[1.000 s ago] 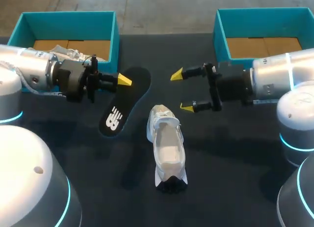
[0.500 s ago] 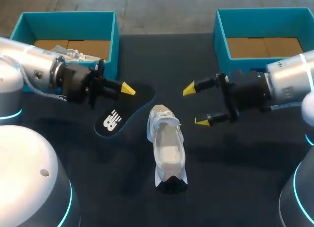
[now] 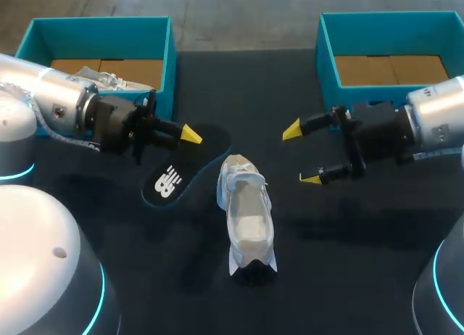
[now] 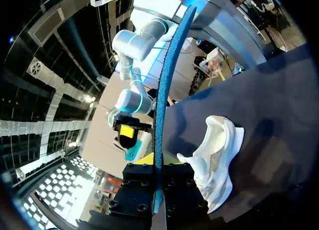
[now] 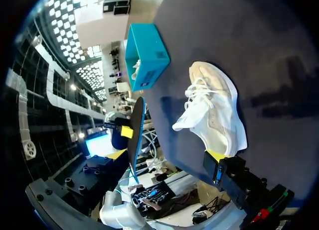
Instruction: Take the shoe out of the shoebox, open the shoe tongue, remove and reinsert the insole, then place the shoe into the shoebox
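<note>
A white shoe (image 3: 246, 213) lies on the dark table, toe toward the back, its opening facing up. Left of it my left gripper (image 3: 190, 135) is shut on one end of the black insole (image 3: 168, 179), which slopes down toward the front with its white logo showing. In the left wrist view the insole (image 4: 162, 100) is seen edge-on as a blue strip running out from between the fingers (image 4: 157, 166), with the shoe (image 4: 215, 158) beside it. My right gripper (image 3: 302, 154) stands open to the right of the shoe's toe, empty. From the right wrist the shoe (image 5: 214, 110) lies ahead of the open gripper (image 5: 164, 156).
A teal shoebox (image 3: 168, 56) at the back left holds another white shoe (image 3: 109, 80). A second teal shoebox (image 3: 326, 52) stands at the back right with only its cardboard floor showing. Dark table surface surrounds the shoe.
My left gripper has carried the insole a little right and forward, toward the shoe, and tilted it. My right gripper has drawn back to the right, away from the shoe's toe, staying open.
</note>
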`<state>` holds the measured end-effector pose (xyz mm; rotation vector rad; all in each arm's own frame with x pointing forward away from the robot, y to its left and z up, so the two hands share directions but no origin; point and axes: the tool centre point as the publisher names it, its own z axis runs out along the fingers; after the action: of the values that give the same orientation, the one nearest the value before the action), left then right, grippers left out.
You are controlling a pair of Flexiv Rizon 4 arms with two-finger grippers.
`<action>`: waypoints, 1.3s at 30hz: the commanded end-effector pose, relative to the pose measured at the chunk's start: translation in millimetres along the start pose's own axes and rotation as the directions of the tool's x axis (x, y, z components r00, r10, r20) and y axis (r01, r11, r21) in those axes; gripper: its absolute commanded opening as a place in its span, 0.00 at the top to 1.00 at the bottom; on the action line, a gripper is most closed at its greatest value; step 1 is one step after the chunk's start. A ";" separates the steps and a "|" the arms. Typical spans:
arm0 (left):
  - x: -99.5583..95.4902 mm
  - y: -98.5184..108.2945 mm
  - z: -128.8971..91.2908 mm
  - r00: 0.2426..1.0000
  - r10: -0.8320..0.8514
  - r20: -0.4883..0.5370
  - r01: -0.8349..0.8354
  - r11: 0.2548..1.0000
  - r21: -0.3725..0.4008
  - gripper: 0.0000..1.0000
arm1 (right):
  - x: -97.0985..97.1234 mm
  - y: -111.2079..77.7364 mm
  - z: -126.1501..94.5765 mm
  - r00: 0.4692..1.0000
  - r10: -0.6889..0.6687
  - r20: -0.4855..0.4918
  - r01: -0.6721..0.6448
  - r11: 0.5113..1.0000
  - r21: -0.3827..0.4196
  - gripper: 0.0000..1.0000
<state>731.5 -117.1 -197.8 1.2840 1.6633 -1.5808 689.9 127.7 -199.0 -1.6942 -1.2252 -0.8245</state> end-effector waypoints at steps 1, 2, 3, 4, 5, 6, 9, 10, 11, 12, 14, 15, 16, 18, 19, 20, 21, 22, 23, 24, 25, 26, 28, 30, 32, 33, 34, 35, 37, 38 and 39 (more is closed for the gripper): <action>3.9 -9.4 3.8 0.999 -0.048 0.020 0.048 0.999 0.004 1.00 | -9.1 -11.7 -0.6 1.000 -0.026 -0.009 0.026 1.000 -0.013 0.00; 5.5 -13.2 3.6 0.998 -0.063 0.026 0.062 0.998 0.011 1.00 | -12.4 -15.6 -1.3 0.999 -0.034 -0.007 0.034 0.999 -0.013 0.00; 7.4 -17.1 3.7 0.997 -0.076 0.029 0.076 0.997 0.018 1.00 | -16.3 -19.4 -2.8 0.999 -0.039 -0.007 0.039 0.999 -0.013 0.00; 9.1 -20.4 3.8 0.996 -0.088 0.032 0.087 0.996 0.019 1.00 | -19.4 -22.2 -3.8 0.999 -0.043 -0.004 0.043 0.999 -0.015 0.00; 11.0 -24.8 3.9 0.994 -0.103 0.030 0.102 0.994 0.032 1.00 | -22.2 -25.2 -4.8 0.999 -0.045 0.000 0.045 0.999 -0.016 0.00; 12.4 -29.1 3.8 0.993 -0.111 0.031 0.110 0.993 0.042 1.00 | -24.7 -28.2 -6.6 0.999 -0.055 -0.002 0.054 0.998 -0.011 0.00; 16.1 -42.2 3.9 0.992 -0.122 0.021 0.120 0.991 0.053 1.00 | -31.6 -37.2 -10.7 0.998 -0.061 0.003 0.061 0.998 -0.020 0.00; 17.0 -46.5 3.7 0.992 -0.124 0.019 0.123 0.991 0.056 1.00 | -33.9 -40.1 -12.2 0.998 -0.064 0.001 0.064 0.998 -0.020 0.00; 18.0 -49.9 3.7 0.992 -0.125 0.017 0.124 0.991 0.056 1.00 | -36.4 -42.3 -13.1 0.998 -0.066 0.005 0.066 0.998 -0.020 0.00; 19.1 -53.2 3.5 0.990 -0.137 0.016 0.136 0.989 0.066 1.00 | -38.9 -44.3 -14.3 0.998 -0.066 0.006 0.066 0.998 -0.020 0.00; 22.3 -59.7 4.1 0.988 -0.151 0.014 0.150 0.986 0.073 1.00 | -43.8 -48.9 -17.0 0.998 -0.069 0.001 0.069 0.998 -0.015 0.00; 24.4 -62.5 5.0 0.986 -0.164 0.012 0.163 0.983 0.083 1.00 | -46.3 -50.5 -18.5 0.998 -0.065 0.002 0.065 0.998 -0.024 0.00; 25.8 -63.6 5.8 0.983 -0.183 0.013 0.181 0.979 0.096 1.00 | -48.6 -53.4 -19.8 0.998 -0.065 0.001 0.065 0.998 -0.025 0.00; 31.1 -68.8 10.0 0.983 -0.185 0.006 0.184 0.978 0.099 1.00 | -53.7 -57.8 -22.2 0.998 -0.067 0.001 0.067 0.997 -0.033 0.00; 33.3 -70.7 12.0 0.980 -0.197 0.001 0.195 0.975 0.102 1.00 | -56.7 -59.8 -23.7 0.998 -0.067 0.000 0.067 0.997 -0.034 0.00; 35.5 -72.5 14.1 0.978 -0.207 0.000 0.205 0.973 0.107 1.00 | -59.3 -61.8 -24.6 0.998 -0.067 -0.004 0.067 0.997 -0.032 0.00; 37.1 -73.3 15.9 0.977 -0.213 0.003 0.212 0.972 0.105 1.00 | -61.1 -64.8 -24.4 0.998 -0.068 -0.005 0.068 0.997 -0.032 0.00; 38.9 -74.7 17.6 0.976 -0.218 0.004 0.217 0.970 0.110 1.00 | -63.0 -66.8 -24.2 0.998 -0.069 -0.004 0.069 0.997 -0.030 0.00; 41.1 -76.7 19.7 0.974 -0.226 0.006 0.224 0.968 0.114 1.00 | -64.6 -68.1 -24.1 0.997 -0.072 -0.004 0.072 0.997 -0.024 0.00; 43.0 -77.9 21.6 0.973 -0.233 0.010 0.230 0.966 0.115 1.00 | -66.2 -69.4 -23.8 0.997 -0.074 -0.004 0.074 0.997 -0.023 0.00; 44.7 -78.9 23.4 0.972 -0.234 0.008 0.232 0.966 0.117 1.00 | -68.3 -71.0 -23.3 0.997 -0.078 0.001 0.078 0.997 -0.019 0.00; 45.4 -78.3 25.4 0.970 -0.244 0.010 0.241 0.963 0.117 1.00 | -70.2 -73.1 -22.7 0.997 -0.082 0.003 0.082 0.997 -0.013 0.00; 47.6 -79.3 29.9 0.966 -0.259 0.010 0.256 0.959 0.123 1.00 | -73.8 -74.8 -22.2 0.997 -0.083 0.004 0.083 0.996 -0.012 0.00; 49.4 -81.4 34.6 0.961 -0.275 0.013 0.271 0.954 0.132 1.00 | -76.7 -77.4 -21.8 0.996 -0.087 0.003 0.087 0.996 -0.008 0.00; 50.6 -84.3 39.4 0.957 -0.290 0.017 0.285 0.948 0.143 1.00 | -79.9 -80.0 -20.8 0.995 -0.095 0.010 0.095 0.995 0.003 0.00; 50.6 -85.4 41.0 0.953 -0.302 0.018 0.296 0.944 0.147 1.00 | -81.6 -81.9 -19.9 0.995 -0.097 0.011 0.097 0.995 0.014 0.00; 50.3 -86.0 41.9 0.950 -0.311 0.015 0.305 0.941 0.148 1.00 | -81.6 -81.9 -19.9 0.995 -0.097 0.011 0.097 0.995 0.014 0.00; 49.9 -86.5 42.4 0.951 -0.309 0.003 0.305 0.941 0.146 1.00 | -81.6 -81.9 -19.9 0.995 -0.097 0.011 0.097 0.995 0.014 0.00; 49.9 -86.5 42.4 0.951 -0.309 0.003 0.305 0.941 0.146 1.00 | -81.6 -81.9 -19.9 0.995 -0.097 0.011 0.097 0.995 0.014 0.00; 49.9 -86.5 42.4 0.951 -0.309 0.003 0.305 0.941 0.146 1.00 | -81.6 -81.9 -19.9 0.995 -0.097 0.011 0.097 0.995 0.014 0.00; 49.9 -86.5 42.4 0.951 -0.309 0.003 0.305 0.941 0.146 1.00 | -81.6 -81.9 -19.9 0.995 -0.097 0.011 0.097 0.995 0.014 0.00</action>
<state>624.4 -131.9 -208.8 1.1019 1.8286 -1.9235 589.2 89.8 -242.5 -1.6348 -1.3273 -0.8622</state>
